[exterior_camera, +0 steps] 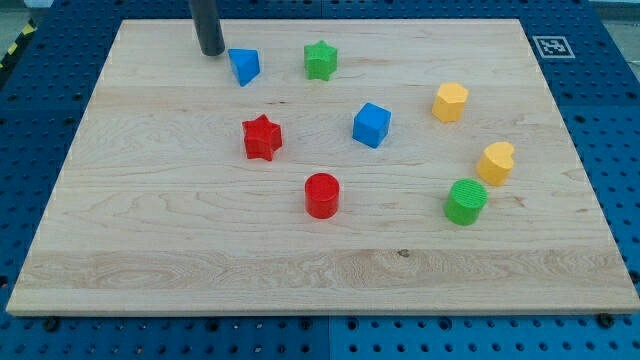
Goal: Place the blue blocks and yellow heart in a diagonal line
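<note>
My tip [211, 51] rests on the board near the view's top left, just left of the blue triangle block [244, 66] and a small gap apart from it. The blue cube [371, 124] lies near the board's middle, right of the red star. The yellow heart [495, 162] lies at the view's right, just above and right of the green cylinder. The rod comes down from the view's top edge.
A green star [320, 60] lies right of the blue triangle. A red star [262, 137] and a red cylinder [322, 195] lie mid-board. A yellow hexagon block [450, 101] and a green cylinder [465, 201] lie at the right. The wooden board [150, 260] sits on a blue perforated table.
</note>
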Available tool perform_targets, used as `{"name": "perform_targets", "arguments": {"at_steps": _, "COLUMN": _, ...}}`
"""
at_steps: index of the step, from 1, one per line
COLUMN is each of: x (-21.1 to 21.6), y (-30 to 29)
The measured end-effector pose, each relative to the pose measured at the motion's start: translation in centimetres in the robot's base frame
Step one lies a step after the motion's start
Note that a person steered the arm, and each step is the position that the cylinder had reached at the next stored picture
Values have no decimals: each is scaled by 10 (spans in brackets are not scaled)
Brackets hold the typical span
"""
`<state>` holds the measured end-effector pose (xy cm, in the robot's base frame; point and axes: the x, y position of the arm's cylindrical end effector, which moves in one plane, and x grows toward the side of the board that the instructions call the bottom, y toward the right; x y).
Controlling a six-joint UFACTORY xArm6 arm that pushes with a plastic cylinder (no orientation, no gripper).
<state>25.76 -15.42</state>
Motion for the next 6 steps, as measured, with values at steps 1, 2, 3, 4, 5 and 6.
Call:
{"name": "perform_targets", "arguments": {"at_steps": 1, "x": 0, "y": 15}}
{"name": "perform_targets", "arguments": {"at_steps": 2, "x": 0, "y": 36}}
{"name": "perform_targets", "arguments": {"at_steps": 3, "x": 4, "y": 37}}
{"name": "perform_targets", "arguments": {"at_steps": 4, "x": 13, "y": 35}}
{"name": "perform_targets", "arguments": {"at_steps": 5, "x": 15, "y": 35}}
{"name": "perform_targets", "arguments": {"at_steps": 6, "x": 22, "y": 35}}
